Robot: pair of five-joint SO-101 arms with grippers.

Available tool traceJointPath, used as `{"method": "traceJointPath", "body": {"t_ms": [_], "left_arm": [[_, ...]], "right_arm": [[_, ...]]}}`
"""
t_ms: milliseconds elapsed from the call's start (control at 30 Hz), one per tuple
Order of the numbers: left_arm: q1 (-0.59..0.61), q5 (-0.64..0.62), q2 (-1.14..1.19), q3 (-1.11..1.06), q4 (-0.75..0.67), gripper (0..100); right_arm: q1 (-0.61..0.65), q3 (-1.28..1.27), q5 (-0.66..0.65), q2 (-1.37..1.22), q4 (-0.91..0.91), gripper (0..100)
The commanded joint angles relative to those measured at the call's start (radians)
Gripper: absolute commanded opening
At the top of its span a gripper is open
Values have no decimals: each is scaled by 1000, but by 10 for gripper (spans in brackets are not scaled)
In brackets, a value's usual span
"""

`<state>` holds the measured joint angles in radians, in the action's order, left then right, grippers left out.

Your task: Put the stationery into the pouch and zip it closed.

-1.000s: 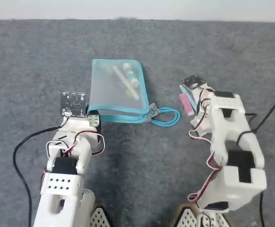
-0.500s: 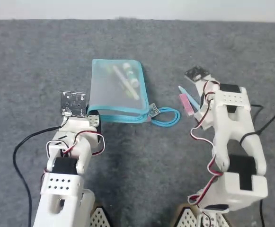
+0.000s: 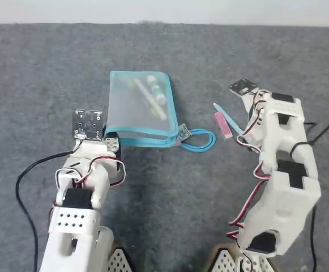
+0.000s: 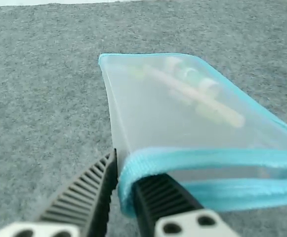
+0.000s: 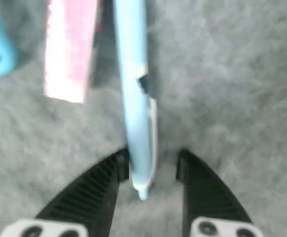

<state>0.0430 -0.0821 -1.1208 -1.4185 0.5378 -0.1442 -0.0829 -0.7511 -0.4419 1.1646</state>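
The pouch [image 4: 183, 113] is clamped by the left claw [image 4: 125, 170], while the blue pen [image 5: 132, 74], straddled only at its tip by the parted right claw [image 5: 152, 159], could be squeezed out.

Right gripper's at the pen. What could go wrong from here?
The right gripper is open around only the end of the blue pen; closing there may let it pivot or slip.
The pink eraser lies close beside it and could get nudged.
The left gripper pinches just one corner of the pouch; inserting could tug it free.
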Motion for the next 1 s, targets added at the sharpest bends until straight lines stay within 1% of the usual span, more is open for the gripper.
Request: {"method": "traceJointPath", "body": {"t_ms": [0,33,100,267,400,533,633,767,867,967], "left_arm": [[5,8,6,15,-35,13],[3,8,6,15,-35,13],[0,8,6,13,-35,13],[-2,8,6,4,-40,13],[-2,8,6,4,-40,13],[-2,8,6,4,-40,13],[-2,8,6,4,-40,13],[-2,8,6,4,-40,13],[-2,8,6,4,-40,13],[-2,8,6,4,-40,13]], "right_arm": [[-28,69,-14,-33,25,44],[-28,69,-14,-33,36,6],[-25,68,-14,-24,71,17],[-24,66,-3,67,171,7],[-19,64,81,205,248,7],[8,-15,149,386,282,7],[77,-146,160,565,282,7],[206,-325,172,846,288,6],[298,-399,199,1027,357,6],[352,-402,247,1152,437,6]]}}
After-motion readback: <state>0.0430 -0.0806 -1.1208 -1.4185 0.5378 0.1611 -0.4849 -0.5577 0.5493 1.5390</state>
